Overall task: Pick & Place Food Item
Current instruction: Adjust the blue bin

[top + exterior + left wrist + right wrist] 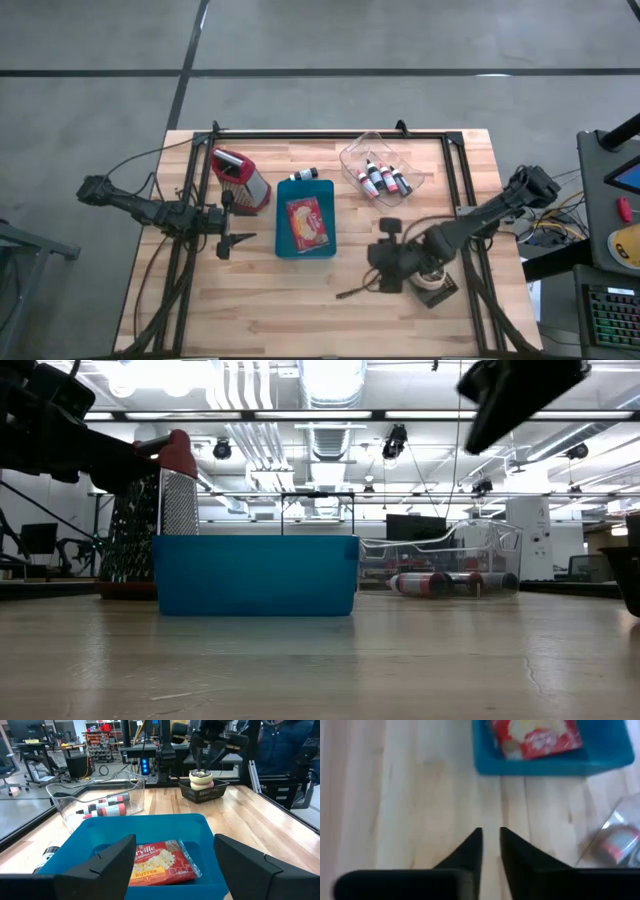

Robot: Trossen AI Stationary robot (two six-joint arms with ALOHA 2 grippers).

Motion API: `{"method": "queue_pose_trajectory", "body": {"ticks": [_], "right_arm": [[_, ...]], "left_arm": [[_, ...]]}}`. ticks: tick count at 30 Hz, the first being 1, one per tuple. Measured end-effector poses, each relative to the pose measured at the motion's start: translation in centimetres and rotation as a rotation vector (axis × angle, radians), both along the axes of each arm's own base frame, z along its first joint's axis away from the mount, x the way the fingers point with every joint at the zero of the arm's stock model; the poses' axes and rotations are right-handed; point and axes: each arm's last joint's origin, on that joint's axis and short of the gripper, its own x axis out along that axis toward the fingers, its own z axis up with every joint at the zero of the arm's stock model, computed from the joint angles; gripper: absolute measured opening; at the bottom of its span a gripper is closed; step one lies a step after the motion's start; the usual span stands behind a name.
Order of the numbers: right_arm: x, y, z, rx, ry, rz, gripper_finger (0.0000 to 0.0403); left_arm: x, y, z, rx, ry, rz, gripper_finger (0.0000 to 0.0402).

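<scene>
A red popcorn packet [307, 222] lies flat in a blue bin [286, 246] at the middle of the table; it also shows in the left wrist view [160, 862]. My left gripper [232, 221] is open and empty, level, just left of the bin, with its fingers [107, 860] pointing at the bin. My right gripper [385, 264] hangs over bare wood right of the bin, pointing down, empty, with only a narrow gap between its fingers [490, 834]. A pink and white donut [201, 779] sits in a small black basket [207, 794] at the right.
A red-topped grater [240, 178] stands behind the bin's left corner. A small dark bottle [305, 176] lies at the bin's far edge. A clear tub [352, 152] holds several small bottles at the far right. A black frame [330, 134] borders the table.
</scene>
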Motion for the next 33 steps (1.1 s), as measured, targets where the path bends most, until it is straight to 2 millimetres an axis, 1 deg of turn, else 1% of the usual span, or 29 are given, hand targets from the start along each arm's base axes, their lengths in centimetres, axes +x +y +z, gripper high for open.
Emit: {"method": "queue_pose_trajectory", "body": {"ticks": [2,5,10,12,17,23,24,27,33], "right_arm": [[0.9,-0.9,-0.3,-0.014,-0.029,0.004,0.0024],[2.2,-2.1,-1.1,-0.043,-0.062,0.011,0.0011],[4.9,-4.2,-2.5,-0.064,-0.091,0.043,0.0008],[5.7,-5.0,-3.2,-0.087,-0.068,0.047,0.0008],[7.9,-6.6,-3.0,-0.123,-0.052,0.092,0.0008],[10.1,-9.5,-3.2,-0.034,-0.034,0.131,0.0008],[10.4,-9.9,-3.4,-0.011,-0.025,0.140,0.0008],[11.5,-10.6,-4.5,0.022,0.008,0.172,0.0008],[13.6,-10.4,-6.1,0.052,0.038,0.233,0.0008]], "left_arm": [[0.0,0.0,0.0,-0.001,-0.003,0.000,0.0275],[0.0,0.0,0.1,-0.004,-0.013,0.000,0.0275],[0.0,0.0,0.2,0.000,-0.021,0.001,0.0275],[0.0,0.0,0.4,-0.010,-0.040,0.011,0.0275],[0.1,0.1,0.9,-0.003,-0.087,0.028,0.0275],[0.2,0.1,1.0,0.014,-0.099,0.054,0.0275],[0.2,0.1,1.0,0.014,-0.099,0.055,0.0275],[0.3,0.1,1.1,0.015,-0.107,0.059,0.0275],[0.4,0.1,1.3,0.033,-0.129,0.080,0.0275]]}}
